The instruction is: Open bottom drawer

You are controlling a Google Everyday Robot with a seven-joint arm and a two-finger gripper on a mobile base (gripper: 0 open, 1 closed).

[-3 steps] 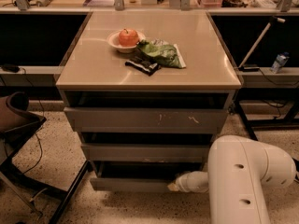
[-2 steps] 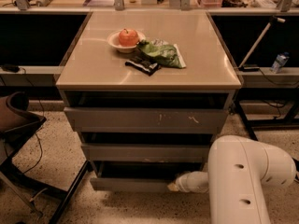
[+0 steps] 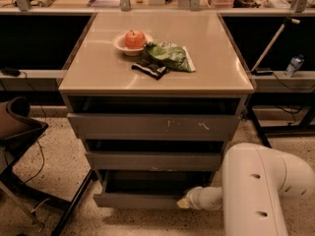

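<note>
Bottom drawer (image 3: 138,200) | pulled out | pincer (image 3: 183,203) at its front's right end | grip: cannot tell

**No words to read here**

No words, numbers or signs can be read anywhere. The marks on the green bag (image 3: 170,56) on top of the cabinet cannot be made out. The bottom drawer (image 3: 138,199) has a plain front. The gripper (image 3: 183,203) is at its right end, low near the floor.
</note>
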